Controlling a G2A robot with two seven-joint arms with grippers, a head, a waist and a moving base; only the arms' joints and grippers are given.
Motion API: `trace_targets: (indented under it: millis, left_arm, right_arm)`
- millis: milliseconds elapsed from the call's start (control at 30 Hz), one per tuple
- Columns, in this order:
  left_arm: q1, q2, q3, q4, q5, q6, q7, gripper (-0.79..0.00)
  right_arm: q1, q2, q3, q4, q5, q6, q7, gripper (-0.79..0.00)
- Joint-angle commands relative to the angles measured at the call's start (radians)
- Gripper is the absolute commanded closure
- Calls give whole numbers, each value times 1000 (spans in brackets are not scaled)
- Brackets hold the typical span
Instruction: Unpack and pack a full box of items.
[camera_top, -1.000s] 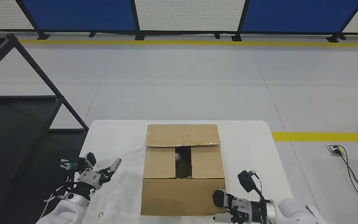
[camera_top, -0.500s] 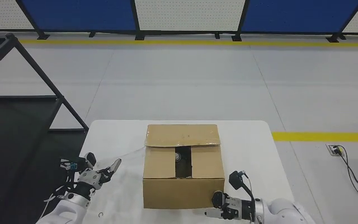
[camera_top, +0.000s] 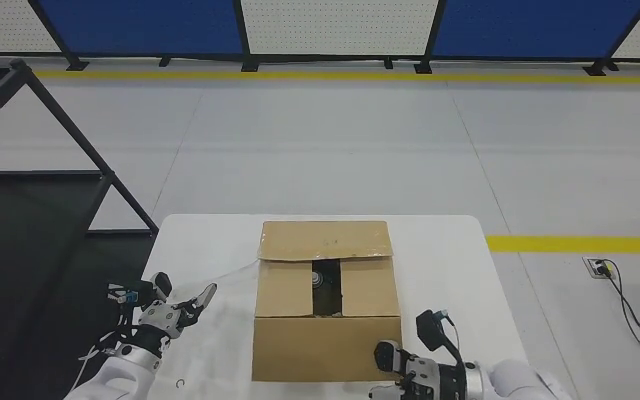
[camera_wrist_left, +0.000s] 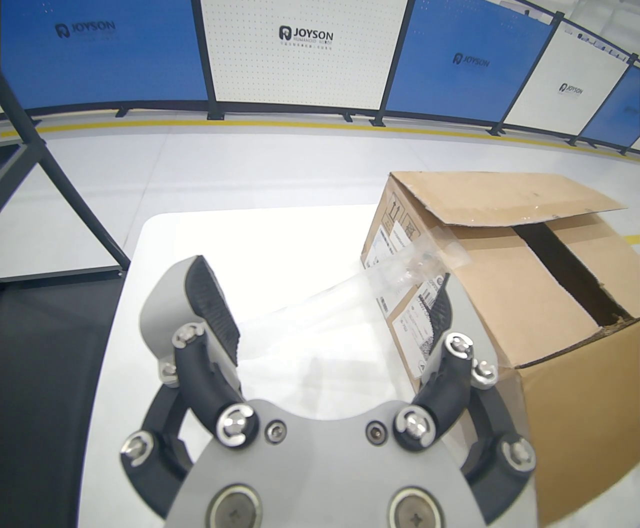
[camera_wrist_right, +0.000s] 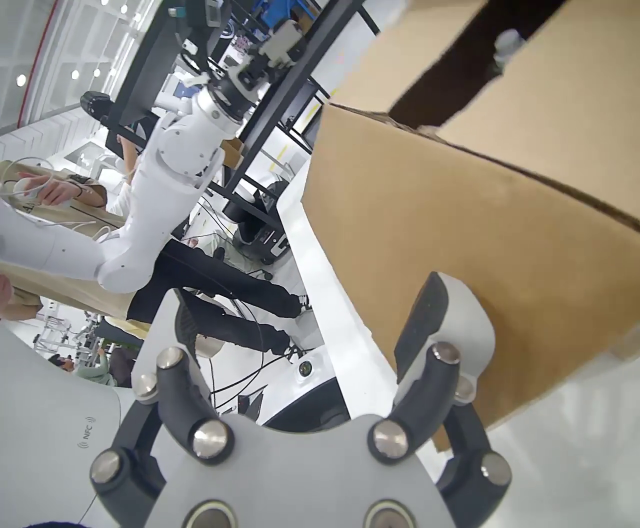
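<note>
A cardboard box (camera_top: 325, 300) stands mid-table, with its far flap (camera_top: 325, 240) raised. Its two side flaps lie nearly flat, and a dark gap between them reveals a round grey item (camera_top: 320, 279). My left gripper (camera_top: 185, 303) is open to the left of the box. In the left wrist view a strip of clear tape (camera_wrist_left: 320, 305) runs from the box (camera_wrist_left: 500, 280) down between the open left gripper (camera_wrist_left: 325, 310). My right gripper (camera_top: 383, 372) is open at the box's near right corner. One of its fingers (camera_wrist_right: 440, 320) rests against the front cardboard face (camera_wrist_right: 450, 200).
The white table (camera_top: 450, 260) has bare room to the right and left of the box. A black frame (camera_top: 90, 190) stands off the table's left side. Blue and white partition panels (camera_top: 330, 25) line the far floor.
My right gripper slid left along the box's near face, then eased back down and right; the near flap shifted slightly with it. The left arm kept still.
</note>
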Motion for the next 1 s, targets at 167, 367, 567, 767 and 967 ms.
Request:
trace_targets:
  millis: [167, 367, 567, 767, 967]
  left_arm:
    - [0, 0, 0, 0, 0, 0, 0, -785]
    - [0, 0, 0, 0, 0, 0, 0, -785]
    - [0, 0, 0, 0, 0, 0, 0, -785]
    - [0, 0, 0, 0, 0, 0, 0, -785]
    - [-9, 0, 5, -19, -2, -20, 33, -785]
  right_arm:
    - [-28, 19, 101, -156, 105, 55, 7, -785]
    - [104, 16, 104, -149, 129, 329, -85, -785]
    - [125, 14, 93, -143, 133, 354, -88, -785]
    - [125, 14, 93, -143, 133, 354, -88, -785]
    - [164, 8, 58, -83, 182, 408, -116, -785]
